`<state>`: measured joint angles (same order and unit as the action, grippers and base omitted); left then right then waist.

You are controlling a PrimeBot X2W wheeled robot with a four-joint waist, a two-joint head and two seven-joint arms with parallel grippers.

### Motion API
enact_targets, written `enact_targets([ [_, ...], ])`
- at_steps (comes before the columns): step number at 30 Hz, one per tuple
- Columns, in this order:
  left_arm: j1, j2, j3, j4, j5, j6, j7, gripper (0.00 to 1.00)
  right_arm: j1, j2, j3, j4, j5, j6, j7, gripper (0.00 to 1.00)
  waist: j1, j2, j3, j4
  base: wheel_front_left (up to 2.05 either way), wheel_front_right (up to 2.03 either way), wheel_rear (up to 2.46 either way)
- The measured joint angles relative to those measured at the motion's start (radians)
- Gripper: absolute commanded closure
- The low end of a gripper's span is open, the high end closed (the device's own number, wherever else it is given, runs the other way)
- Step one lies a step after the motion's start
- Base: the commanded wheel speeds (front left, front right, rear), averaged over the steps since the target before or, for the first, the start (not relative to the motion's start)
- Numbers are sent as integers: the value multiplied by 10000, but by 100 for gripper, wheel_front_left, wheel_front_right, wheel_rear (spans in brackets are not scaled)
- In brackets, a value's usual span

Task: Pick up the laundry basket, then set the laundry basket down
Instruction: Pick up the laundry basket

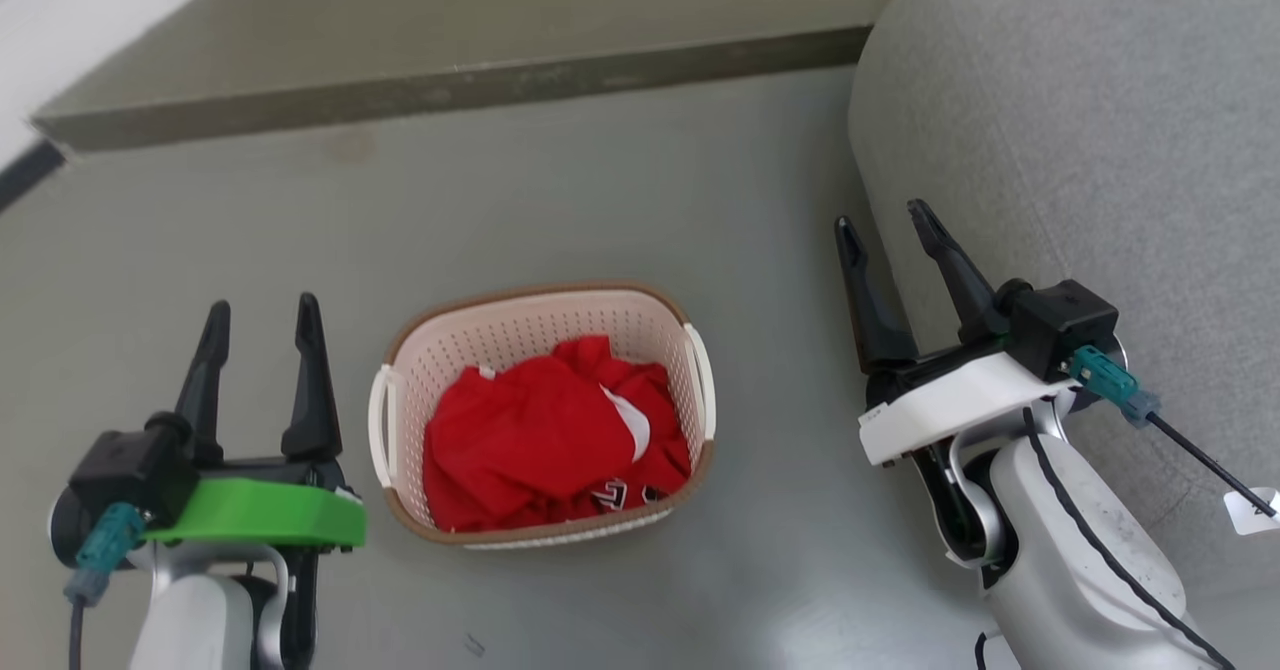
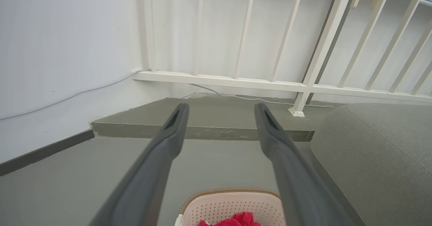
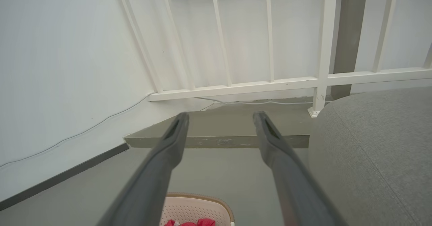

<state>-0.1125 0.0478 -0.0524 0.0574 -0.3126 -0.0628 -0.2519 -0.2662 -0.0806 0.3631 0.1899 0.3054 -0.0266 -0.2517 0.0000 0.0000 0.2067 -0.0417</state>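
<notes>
Plainly, the laundry basket [image 1: 520, 330] stood on the grey floor [image 1: 620, 180] between the two arms, touching neither. A red garment [image 1: 530, 440] was heaped inside it, and its white handles [image 1: 380, 425] sat at its left and right ends. The left gripper [image 1: 263, 305] hung near the basket's left end, fingers spread with nothing between them. The right gripper [image 1: 882, 216] hung farther from the right end, fingers likewise spread and empty, its tips close against the rounded flank of a grey upholstered seat [image 1: 1080, 130]. That seat bounded the room on the right. Bare floor lay open on the basket's far and near sides. Farther off, a raised step [image 1: 450, 80] crossed the floor. Beyond it, in the left wrist view, a white railing [image 2: 236, 81] and a wall [image 2: 67, 33] with a thin cable [image 2: 67, 98] closed the space.
</notes>
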Motion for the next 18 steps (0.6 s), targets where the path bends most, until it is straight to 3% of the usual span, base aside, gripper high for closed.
enact_targets([
  [18, -996, 257, 430, 343, -29, -174, 0, 0, -767, 151, -58, 12, -86, -2, 0, 0, 1, 0, 1914, -183, 0, 0, 0],
])
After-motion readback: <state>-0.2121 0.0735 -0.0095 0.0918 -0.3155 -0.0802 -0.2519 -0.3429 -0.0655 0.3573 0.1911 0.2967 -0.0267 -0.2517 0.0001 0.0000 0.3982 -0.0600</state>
